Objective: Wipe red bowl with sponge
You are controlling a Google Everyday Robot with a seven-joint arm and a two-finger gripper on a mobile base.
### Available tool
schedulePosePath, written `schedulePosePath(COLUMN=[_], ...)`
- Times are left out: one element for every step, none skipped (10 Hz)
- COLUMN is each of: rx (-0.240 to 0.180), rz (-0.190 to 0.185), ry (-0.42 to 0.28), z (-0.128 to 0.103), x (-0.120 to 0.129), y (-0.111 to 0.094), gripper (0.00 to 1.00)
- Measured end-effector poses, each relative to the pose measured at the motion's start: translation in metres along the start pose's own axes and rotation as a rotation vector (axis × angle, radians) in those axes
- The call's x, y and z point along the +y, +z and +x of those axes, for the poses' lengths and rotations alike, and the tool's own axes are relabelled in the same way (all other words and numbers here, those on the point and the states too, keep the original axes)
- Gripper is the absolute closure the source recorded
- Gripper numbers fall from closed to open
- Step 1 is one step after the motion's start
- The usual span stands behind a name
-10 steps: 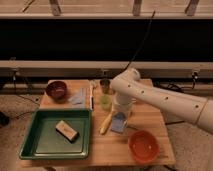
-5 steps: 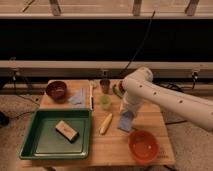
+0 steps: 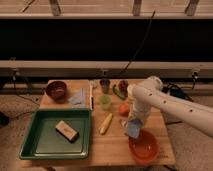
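Camera view shows my arm reaching in from the right of the frame, with my gripper (image 3: 133, 121) pointing down at the lower centre-right, over the wooden table (image 3: 115, 145). Its fingers are clamped together on the sponge (image 3: 132, 130), which hangs tilted from them, just above and to the left of the red bowl (image 3: 145, 148). I cannot tell if the sponge touches the bowl's rim. That bowl sits at the table's lower right corner. Left of my gripper lies a yellow ear of corn (image 3: 106, 123), and beyond it a green tray (image 3: 37, 135) holding a tan block (image 3: 66, 130). A maroon bowl (image 3: 56, 90) stands at the upper left.
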Motion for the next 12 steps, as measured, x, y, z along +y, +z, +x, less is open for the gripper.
schedulePosePath(rx=[-0.002, -0.006, -0.008, -0.012, -0.017, -0.022, -0.032, -0.038, -0.046, -0.052, -0.060, -0.061], rz=[-0.008, -0.019, -0.027, -0.034, -0.039, -0.043, -0.046, -0.048, -0.047, -0.038, -0.035, -0.029], ry=[0.024, 0.048, 0.069, 0.083, 0.101, 0.117, 0.136, 0.148, 0.158, 0.169, 0.178, 0.181], z=[0.003, 0.005, 0.006, 0.004, 0.002, -0.002, -0.011, -0.017, -0.026, -0.035, -0.048, -0.058], x=[0.015, 0.031, 0.043, 0.051, 0.060, 0.070, 0.085, 0.092, 0.096, 0.100, 0.105, 0.106], y=[0.002, 0.003, 0.004, 0.006, 0.007, 0.008, 0.009, 0.009, 0.011, 0.012, 0.013, 0.013], gripper=[0.86, 0.86, 0.86, 0.86, 0.86, 0.86, 0.86, 0.86, 0.86, 0.86, 0.86, 0.86])
